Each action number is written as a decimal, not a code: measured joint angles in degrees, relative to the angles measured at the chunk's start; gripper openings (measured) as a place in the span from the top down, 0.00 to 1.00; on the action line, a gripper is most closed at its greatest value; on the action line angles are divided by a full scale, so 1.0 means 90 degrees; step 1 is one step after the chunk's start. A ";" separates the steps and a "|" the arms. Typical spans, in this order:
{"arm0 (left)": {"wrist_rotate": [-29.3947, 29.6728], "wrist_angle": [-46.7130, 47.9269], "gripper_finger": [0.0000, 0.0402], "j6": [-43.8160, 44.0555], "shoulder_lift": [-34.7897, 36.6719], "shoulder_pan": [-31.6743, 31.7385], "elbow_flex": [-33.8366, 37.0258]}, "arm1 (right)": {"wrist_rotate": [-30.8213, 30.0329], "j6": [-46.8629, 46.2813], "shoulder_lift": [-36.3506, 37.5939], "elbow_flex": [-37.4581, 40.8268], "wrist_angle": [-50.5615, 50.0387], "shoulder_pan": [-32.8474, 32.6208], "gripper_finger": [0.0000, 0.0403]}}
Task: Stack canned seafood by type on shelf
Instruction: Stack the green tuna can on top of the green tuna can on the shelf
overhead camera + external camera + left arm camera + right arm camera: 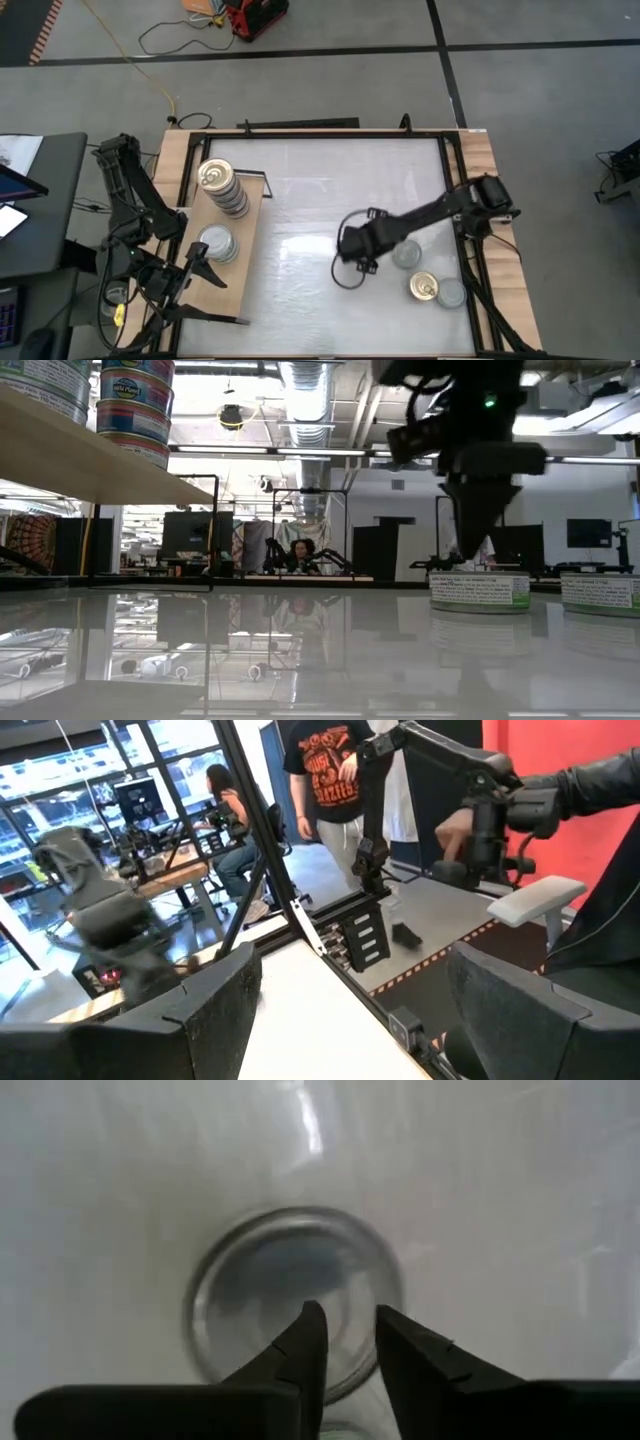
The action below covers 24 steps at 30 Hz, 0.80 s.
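Observation:
The shelf (245,240), a light wooden board in a black frame, stands at the table's left. On it rest a tall stack of gold-topped tins (216,180) and a short stack of silver-topped tins (217,243). Four loose tins rest flat on the table at the right: two silver ones (408,257), a gold one (424,288) and another silver one (452,294). My right gripper (350,1342) points down just above the first silver tin (290,1290), a little open and clear of its top (480,575). My left gripper (193,268) hangs open over the shelf's near end, holding nothing.
Black frame rails (455,170) run along the table's far and right sides. The white tabletop (300,290) stretches between the shelf and the loose tins. Beyond the table are a seated person (298,552) and standing people (330,780) beside another arm.

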<state>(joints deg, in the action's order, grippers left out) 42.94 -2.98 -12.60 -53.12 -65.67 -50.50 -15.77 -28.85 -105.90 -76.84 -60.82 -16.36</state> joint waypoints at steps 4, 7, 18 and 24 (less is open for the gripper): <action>0.0000 0.0002 0.24 -0.0019 0.0000 0.0002 0.0000 | 0.0465 0.0320 0.0591 0.0245 0.0310 0.0433 0.68; 0.0102 0.0007 0.24 -0.0087 0.0000 0.0000 0.0000 | 0.0847 0.0401 0.1111 0.0676 0.0596 0.0754 0.68; 0.0283 0.0019 0.24 -0.0505 0.0000 0.0002 0.0000 | 0.1859 0.0431 0.1623 0.1859 0.1512 0.1253 0.70; 0.0128 0.0065 0.24 -0.0599 0.0005 0.0002 0.0000 | 0.1967 0.0578 0.1519 0.1892 0.1604 0.1357 0.70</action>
<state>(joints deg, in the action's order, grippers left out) 44.09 -2.40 -17.99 -53.08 -65.65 -50.50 1.93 -23.64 -92.23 -59.81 -46.38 -4.15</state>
